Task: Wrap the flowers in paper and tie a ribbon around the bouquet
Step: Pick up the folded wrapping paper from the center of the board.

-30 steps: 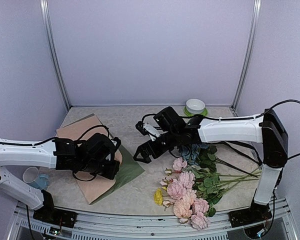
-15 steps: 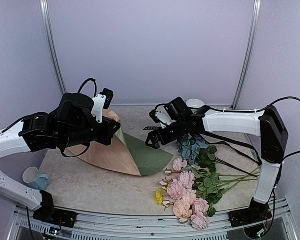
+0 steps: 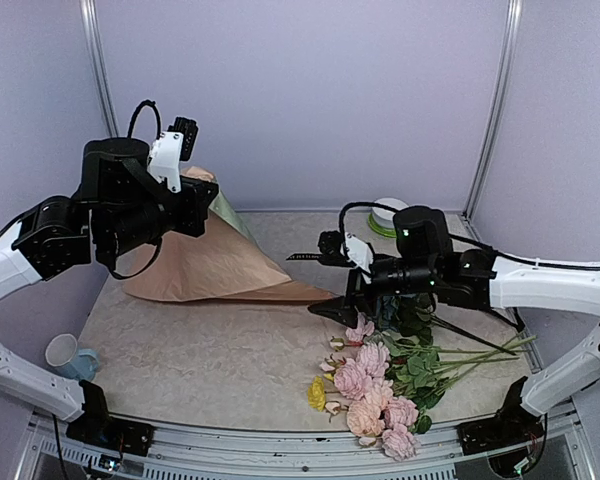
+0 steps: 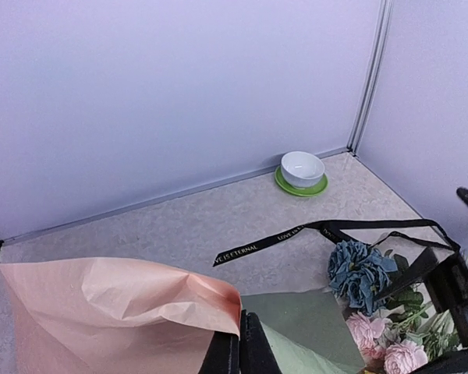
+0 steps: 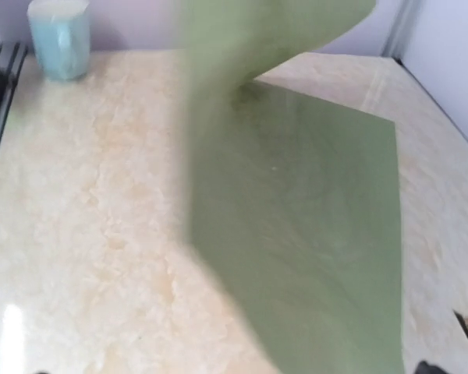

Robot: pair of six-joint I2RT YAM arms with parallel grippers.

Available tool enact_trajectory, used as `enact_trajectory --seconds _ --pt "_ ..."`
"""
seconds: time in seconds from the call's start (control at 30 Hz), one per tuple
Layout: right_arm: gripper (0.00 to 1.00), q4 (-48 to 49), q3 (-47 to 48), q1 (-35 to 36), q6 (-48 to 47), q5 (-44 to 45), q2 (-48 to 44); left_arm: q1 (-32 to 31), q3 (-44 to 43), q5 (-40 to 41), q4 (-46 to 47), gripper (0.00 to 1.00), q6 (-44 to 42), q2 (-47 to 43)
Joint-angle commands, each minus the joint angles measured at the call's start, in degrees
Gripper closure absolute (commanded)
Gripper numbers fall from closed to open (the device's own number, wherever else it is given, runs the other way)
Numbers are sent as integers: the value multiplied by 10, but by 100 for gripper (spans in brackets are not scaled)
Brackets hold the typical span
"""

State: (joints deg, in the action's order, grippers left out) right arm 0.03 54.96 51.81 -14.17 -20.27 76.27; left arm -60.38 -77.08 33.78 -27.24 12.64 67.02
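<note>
The paper hangs from one high point at the far left. It slopes down to the table, peach side toward the near edge, and a green strip shows behind it. Its low corner reaches toward the middle. The main risk is that the thin sheet hangs from a single pinch. A quick pull could tear it there, or the sheet could slip out of the grip.

The flowers lie near right, off the paper, with their stems pointing right. If the sheet swings or drags that way, its low corner could catch the blooms and scatter the bunch.

The left gripper has its jaws pressed together on the paper's edge. This small hold looks easy to lose if the sheet is jerked.

The right gripper has its jaws spread and holds nothing. It hangs well above the paper's low corner and the roses. A careless descent could crumple that corner or nip a flower instead.

The ribbon lies loose on the table, beyond the flowers and running to the right past the blue bloom. A dragged sheet or passing arm could sweep it along or snag it.
</note>
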Motion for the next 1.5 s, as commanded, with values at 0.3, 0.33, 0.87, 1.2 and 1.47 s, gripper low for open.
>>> enact_trajectory --seconds 0.3,0.33,0.87,1.2,1.47 --pt "11 130 36 7 -119 162 185 21 -18 -7 10 100 -28 -25" --pt "21 141 27 2 -112 146 184 23 -15 -8 9 100 -28 -28" --pt "100 132 103 -22 -85 131 178 147 -22 -109 48 100 -47 -11" --pt "73 60 111 -19 -158 40 208 148 -53 -109 50 100 -67 0" --pt "57 96 96 0 -116 81 256 149 -62 -111 59 100 -69 2"
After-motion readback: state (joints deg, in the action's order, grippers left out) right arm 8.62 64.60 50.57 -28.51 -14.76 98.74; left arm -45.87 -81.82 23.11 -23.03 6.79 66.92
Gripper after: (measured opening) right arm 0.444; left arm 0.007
